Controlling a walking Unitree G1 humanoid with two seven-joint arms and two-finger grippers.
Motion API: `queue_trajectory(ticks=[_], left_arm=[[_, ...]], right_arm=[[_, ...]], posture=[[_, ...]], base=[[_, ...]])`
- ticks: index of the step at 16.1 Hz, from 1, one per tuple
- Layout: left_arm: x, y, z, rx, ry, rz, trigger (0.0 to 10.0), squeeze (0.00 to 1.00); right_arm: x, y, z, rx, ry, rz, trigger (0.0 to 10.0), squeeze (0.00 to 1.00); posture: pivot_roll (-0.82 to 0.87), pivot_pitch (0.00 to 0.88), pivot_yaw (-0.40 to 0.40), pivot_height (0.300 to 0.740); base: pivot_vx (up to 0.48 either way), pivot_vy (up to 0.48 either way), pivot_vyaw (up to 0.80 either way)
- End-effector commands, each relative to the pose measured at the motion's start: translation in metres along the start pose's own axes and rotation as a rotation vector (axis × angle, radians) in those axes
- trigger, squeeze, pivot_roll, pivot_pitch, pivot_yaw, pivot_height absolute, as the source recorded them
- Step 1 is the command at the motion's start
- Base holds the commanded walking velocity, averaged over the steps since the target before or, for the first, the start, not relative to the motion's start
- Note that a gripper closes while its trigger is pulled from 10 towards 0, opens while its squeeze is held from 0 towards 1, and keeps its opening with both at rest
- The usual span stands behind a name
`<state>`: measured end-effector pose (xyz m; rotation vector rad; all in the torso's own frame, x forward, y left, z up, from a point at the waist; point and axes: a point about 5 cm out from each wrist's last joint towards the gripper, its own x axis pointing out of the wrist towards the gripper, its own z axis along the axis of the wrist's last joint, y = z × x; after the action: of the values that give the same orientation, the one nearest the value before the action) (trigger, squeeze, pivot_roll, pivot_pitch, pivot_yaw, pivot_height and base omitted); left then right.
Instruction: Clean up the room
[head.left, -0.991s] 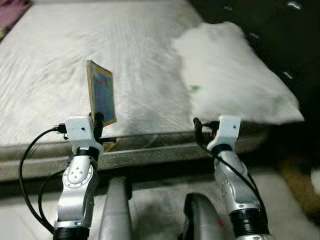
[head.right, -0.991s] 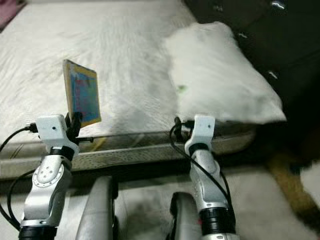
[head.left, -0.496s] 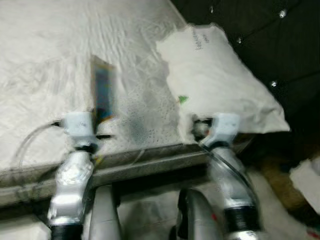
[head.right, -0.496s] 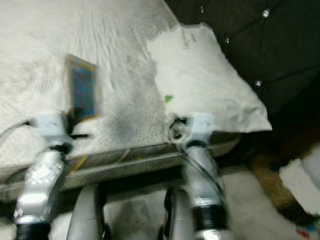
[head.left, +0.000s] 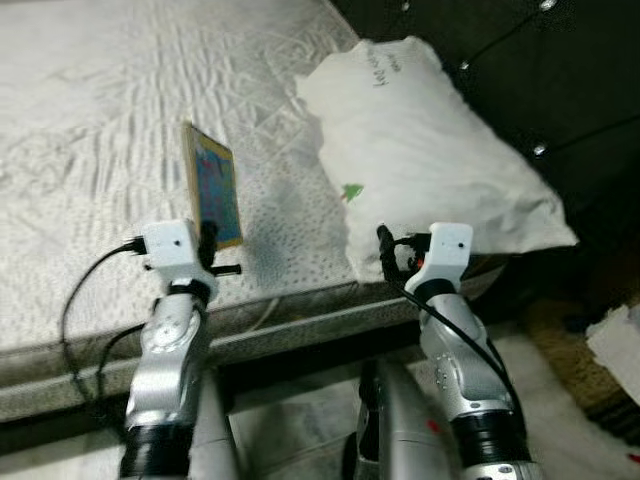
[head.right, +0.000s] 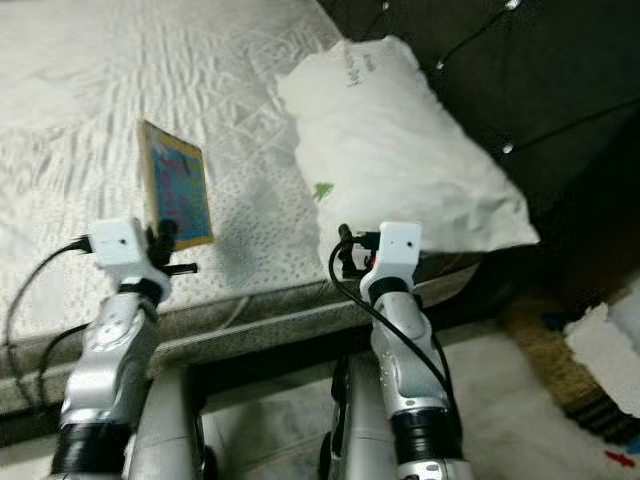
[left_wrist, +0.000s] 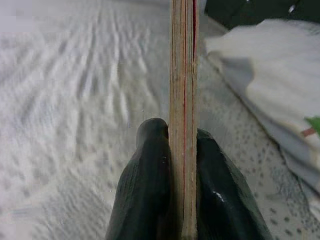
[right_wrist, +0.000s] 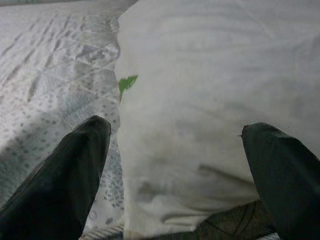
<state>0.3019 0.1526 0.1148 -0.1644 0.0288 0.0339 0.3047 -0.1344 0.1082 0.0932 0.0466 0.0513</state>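
Observation:
My left gripper (head.left: 207, 240) is shut on a thin picture book (head.left: 213, 186) with a blue and yellow cover, held upright over the near edge of the white mattress (head.left: 90, 140). In the left wrist view both black fingers (left_wrist: 145, 185) press the book's edge (left_wrist: 183, 100). My right gripper (head.left: 385, 250) is open, its fingers (right_wrist: 75, 170) spread in front of the near corner of a white pillow (head.left: 420, 150) with a small green tag (right_wrist: 127, 82). It touches nothing.
A dark tufted headboard (head.left: 540, 70) stands behind the pillow on the right. The bed frame's edge (head.left: 290, 320) runs below my grippers. A white crumpled thing (head.left: 618, 340) lies on the brownish floor at the far right.
The camera has turned, so the bed and pillow shifted left in view. The book stays in my left gripper, now tilted so its cover faces me more.

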Motion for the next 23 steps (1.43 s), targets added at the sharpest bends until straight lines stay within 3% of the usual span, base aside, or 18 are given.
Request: queue_trajectory(ticks=[1, 5, 9, 10, 11, 12, 15, 17, 19, 20, 23], left_arm=[[0.008, -0.009, 0.005, -0.049, -0.014, -0.010, 10.0, 0.00], [0.013, -0.044, 0.003, -0.136, 0.032, -0.147, 10.0, 0.00], [0.011, -0.073, 0.007, -0.287, 0.097, -0.253, 10.0, 0.00], [0.010, -0.082, 0.003, -0.330, 0.180, -0.279, 10.0, 0.00], [0.008, -0.086, -0.010, -0.455, 0.305, -0.276, 10.0, 0.00], [0.006, -0.084, -0.019, -0.440, 0.352, -0.266, 10.0, 0.00], [0.006, -0.086, -0.016, -0.536, 0.405, -0.268, 10.0, 0.00], [0.011, -0.081, -0.020, -0.506, 0.438, -0.265, 10.0, 0.00], [0.018, -0.071, -0.023, -0.505, 0.469, -0.261, 10.0, 0.00], [0.031, -0.059, -0.024, -0.463, 0.467, -0.248, 10.0, 0.00], [0.049, -0.050, -0.025, -0.480, 0.484, -0.239, 10.0, 0.00]], right_arm=[[-0.003, -0.004, 0.005, -0.011, -0.010, -0.008, 10.0, 0.00], [-0.007, -0.024, 0.007, -0.048, -0.011, -0.043, 10.0, 0.00], [-0.005, -0.021, 0.005, -0.058, -0.003, -0.032, 10.0, 0.00], [-0.004, -0.021, 0.005, -0.061, 0.001, -0.030, 10.0, 0.00], [-0.005, -0.023, 0.005, -0.071, 0.005, -0.032, 10.0, 0.00], [-0.006, -0.027, 0.005, -0.085, 0.006, -0.038, 10.0, 0.00], [-0.013, -0.041, 0.004, -0.120, 0.017, -0.061, 10.0, 0.00], [-0.018, -0.051, 0.001, -0.138, 0.033, -0.078, 10.0, 0.00], [-0.020, -0.055, 0.003, -0.150, 0.031, -0.082, 10.0, 0.00], [-0.022, -0.057, 0.004, -0.157, 0.034, -0.085, 10.0, 0.00], [-0.025, -0.060, 0.006, -0.171, 0.037, -0.083, 10.0, 0.00]], posture=[[0.01, 0.107, -0.048, 0.510], [-0.01, 0.100, -0.051, 0.510], [0.00, 0.087, -0.058, 0.510], [0.00, 0.083, -0.060, 0.510], [0.00, 0.079, -0.060, 0.510], [0.00, 0.078, -0.061, 0.510], [-0.01, 0.075, -0.063, 0.510], [-0.02, 0.074, -0.066, 0.510], [-0.03, 0.079, -0.068, 0.510], [-0.04, 0.087, -0.075, 0.510], [-0.07, 0.095, -0.085, 0.510]], base=[[0.000, 0.000, 0.00], [0.000, 0.000, 0.00], [0.000, 0.000, 0.00], [0.000, 0.000, 0.00], [0.000, 0.000, 0.00], [0.000, 0.000, 0.00], [0.000, 0.000, 0.00], [0.000, 0.000, 0.00], [0.000, 0.000, 0.00], [0.000, 0.000, 0.00], [0.000, 0.000, 0.00]])
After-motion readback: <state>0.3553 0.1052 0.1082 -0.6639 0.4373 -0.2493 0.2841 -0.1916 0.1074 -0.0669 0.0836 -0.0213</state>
